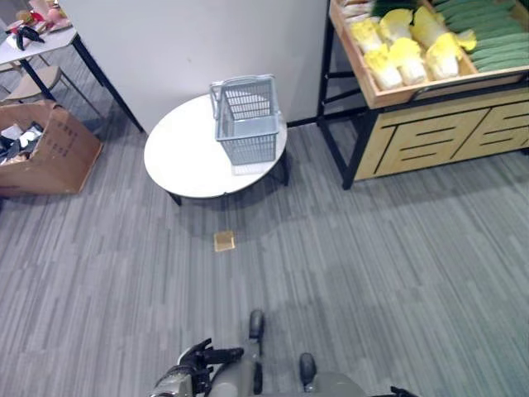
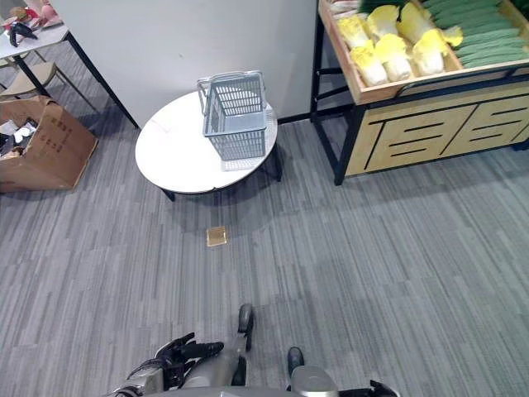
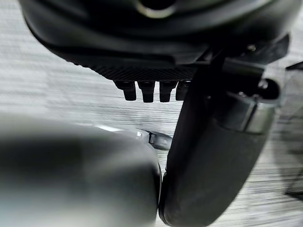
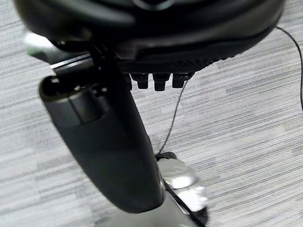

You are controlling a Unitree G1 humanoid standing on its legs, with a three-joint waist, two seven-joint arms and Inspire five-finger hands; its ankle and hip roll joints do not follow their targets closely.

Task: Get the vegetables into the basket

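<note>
Grey basket (image 1: 246, 120) seen empty on round white counter (image 1: 186, 157), 12 o'clock. Napa cabbages (image 1: 405, 45), cucumbers (image 1: 488, 33) still on wooden shelf (image 1: 438, 124), 2 o'clock. Left hand (image 1: 198, 357), right hand (image 4: 156, 78) relaxed, fingers apart, nothing held; approach judged pending.

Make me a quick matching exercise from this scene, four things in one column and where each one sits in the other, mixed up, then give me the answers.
Things:
1. grey basket
2. yellow cabbages
3. cardboard box
4. small tan square

Places:
A. on the carpet just in front of the round white table
B. on the floor at the far left
C. in the wooden produce stand
D. on the round white table

Pairs: 1-D, 2-C, 3-B, 4-A
</note>
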